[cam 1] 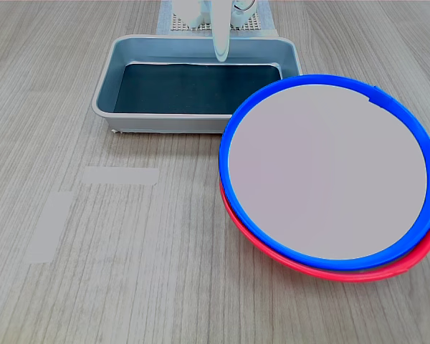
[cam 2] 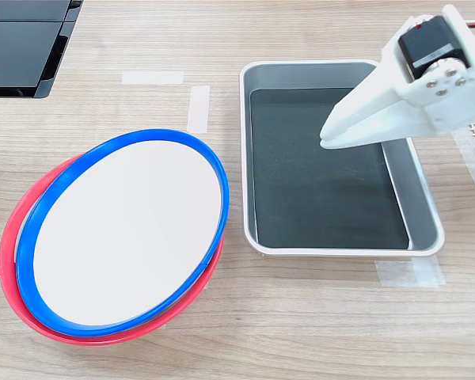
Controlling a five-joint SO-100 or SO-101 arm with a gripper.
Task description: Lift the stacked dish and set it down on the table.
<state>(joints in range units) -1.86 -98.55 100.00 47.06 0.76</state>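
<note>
The stacked dish (cam 1: 326,168) (cam 2: 131,229), a large blue-rimmed plate with a pale centre, rests slightly offset on top of a red-rimmed plate (cam 1: 344,271) (cam 2: 12,293). Both sit on the wood-grain table (cam 1: 129,287) (cam 2: 301,324), at the first exterior view's right and the second exterior view's left. My white gripper (cam 1: 221,54) (cam 2: 326,139) hangs over the grey tray, well apart from the plates. Its fingers meet at a narrow tip with nothing between them.
A grey metal tray (cam 1: 104,89) (cam 2: 245,158) with a dark bottom stands beside the plates. Pale tape strips (cam 1: 120,175) (cam 2: 198,108) lie on the tabletop. A black flat object (cam 2: 24,39) occupies the second exterior view's top left corner. The arm's white base (cam 1: 254,25) is behind the tray.
</note>
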